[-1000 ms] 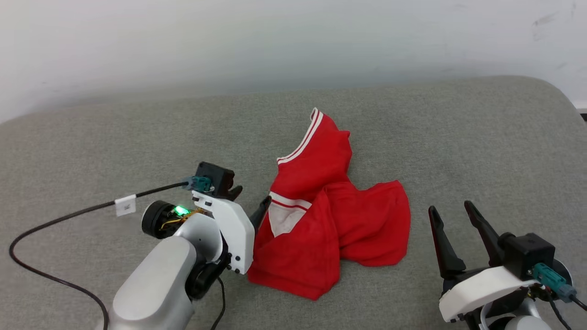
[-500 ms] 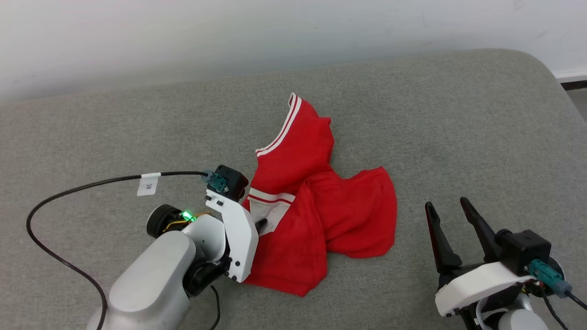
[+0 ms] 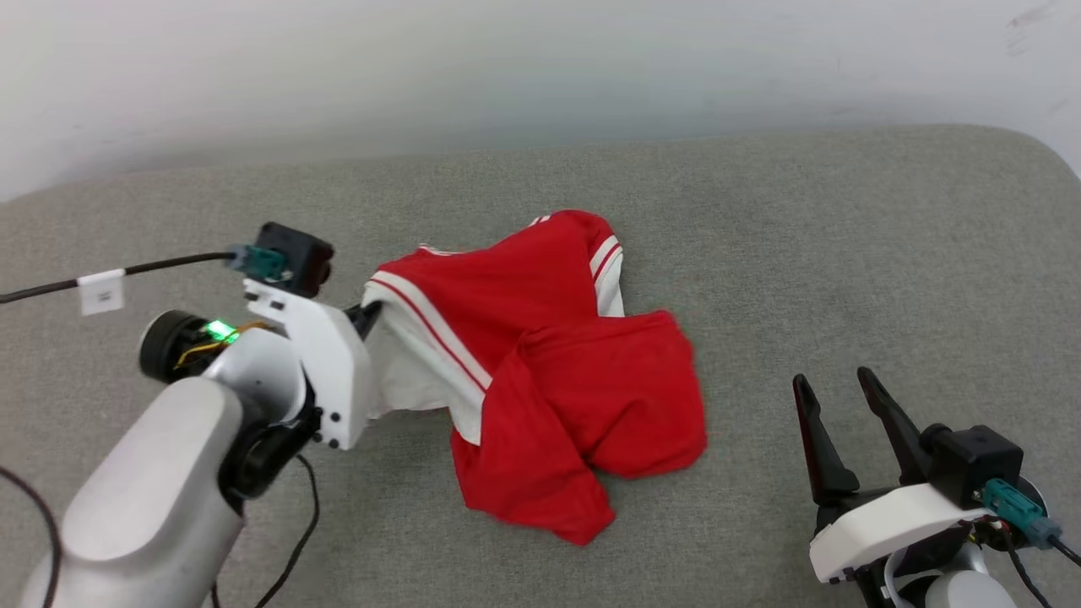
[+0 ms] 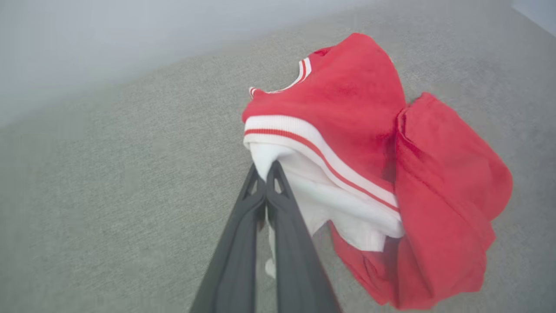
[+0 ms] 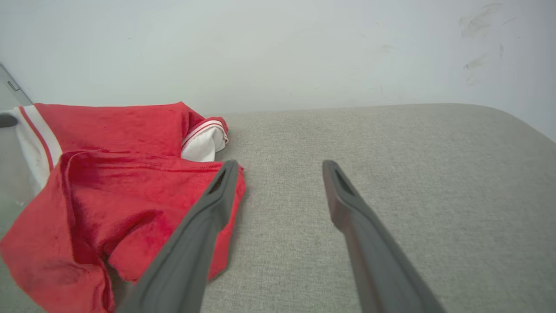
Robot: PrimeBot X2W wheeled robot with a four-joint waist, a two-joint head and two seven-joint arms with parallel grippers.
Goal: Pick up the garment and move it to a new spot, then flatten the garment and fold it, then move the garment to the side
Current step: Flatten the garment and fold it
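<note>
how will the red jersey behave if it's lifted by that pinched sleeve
Probably floppy: the jersey sags in folds from where the left gripper pinches its white sleeve. Likely light, being thin cloth. The rest may drag and bunch.

Left arm [image 3: 169,439] with jaws pinched together; right arm [image 3: 895,523] with jaws spread.
</note>
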